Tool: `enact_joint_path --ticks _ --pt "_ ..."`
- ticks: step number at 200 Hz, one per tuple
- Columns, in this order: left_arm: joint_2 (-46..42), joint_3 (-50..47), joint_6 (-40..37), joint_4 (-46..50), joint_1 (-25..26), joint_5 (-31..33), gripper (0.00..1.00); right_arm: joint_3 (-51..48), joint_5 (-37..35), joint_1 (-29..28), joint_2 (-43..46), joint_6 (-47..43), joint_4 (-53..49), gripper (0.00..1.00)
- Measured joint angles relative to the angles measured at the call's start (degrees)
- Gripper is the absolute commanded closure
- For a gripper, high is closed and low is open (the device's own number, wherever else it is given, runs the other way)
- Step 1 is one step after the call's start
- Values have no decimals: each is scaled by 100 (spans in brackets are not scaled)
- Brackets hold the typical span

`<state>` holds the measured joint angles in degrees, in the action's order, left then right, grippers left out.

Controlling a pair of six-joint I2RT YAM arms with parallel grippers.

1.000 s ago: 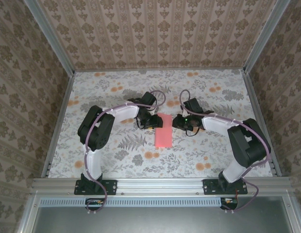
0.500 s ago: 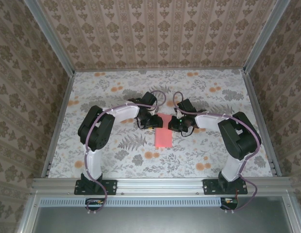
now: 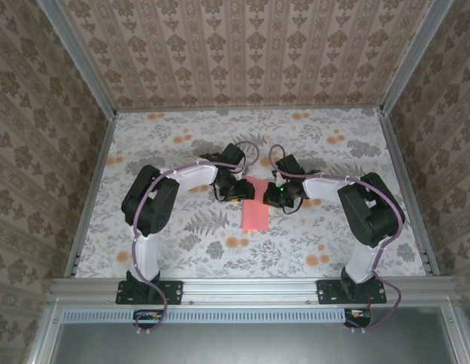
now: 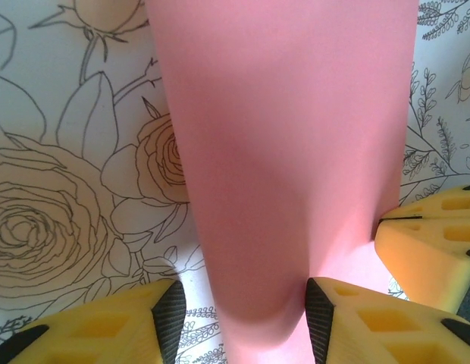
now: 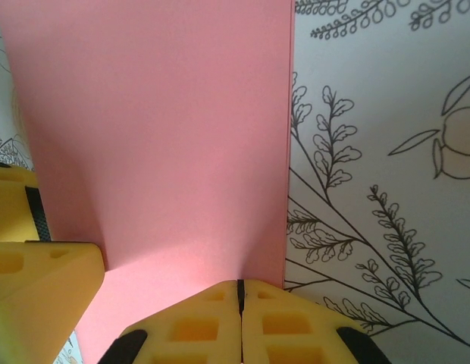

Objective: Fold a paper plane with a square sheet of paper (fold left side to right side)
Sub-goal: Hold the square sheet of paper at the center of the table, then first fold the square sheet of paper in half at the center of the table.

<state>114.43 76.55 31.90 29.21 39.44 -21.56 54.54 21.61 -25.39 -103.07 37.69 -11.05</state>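
Sheet of paper (image 3: 255, 210) lies flat on the table (image 3: 182, 144), about mid-table, slightly right of ctr. It shows as a narrow salmon-pink rectangle w/ its long side running near-to-far, i.e. folded over, not a full square. The far end sits btwn the two grippers and the near end lies free on the floral cloth. In the left wrist view the sheet (image 4: 280, 152) looks softly bowed along its length, w/ a shaded band down the middle, so it isn't pressed fully flat there. In the right wrist view the sheet (image 5: 159, 129) looks flat, and its right edge is a clean straight line against the leaf print. Left gripper (image 3: 236, 191) is at the left side of the far end. Its jaws (image 4: 242, 326) are roughly half open and straddle the paper: the right pad touches the pink edge, the left pad stands just off it, and no clamp is seen. Right gripper (image 3: 276, 196) is at the right side of the same end. Its jaws (image 5: 240, 318) are fully closed w/ the tips together, down at the paper near its right edge. No sheet is visible btwn them; can't tell if they press it. Each wrist cam also catches the other arm's yellow finger beside the paper (right arm's finger (image 4: 436, 243), left arm's finger (image 5: 38, 280)), so the grippers are v. close. Patterned walls (image 3: 242, 53) stand on the far, left and right sides, and a metal rail (image 3: 250, 288) runs along the near edge.
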Motion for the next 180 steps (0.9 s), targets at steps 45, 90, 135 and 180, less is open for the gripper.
enact_joint_path --ticks 45,90,135,180 --pt "-192 -4 -52 127 -15 48 43 57 -15 0 -26 -4 -96 93" --pt "-887 -20 -92 85 -129 -61 61 94 -13 0 -50 -4 -138 93" --pt "-887 -157 -55 -358 -122 -752 78 131 -15 0 -72 -4 -188 93" --pt "-557 -234 -2 -708 -116 -1283 82 179 -15 0 -94 -7 -258 93"
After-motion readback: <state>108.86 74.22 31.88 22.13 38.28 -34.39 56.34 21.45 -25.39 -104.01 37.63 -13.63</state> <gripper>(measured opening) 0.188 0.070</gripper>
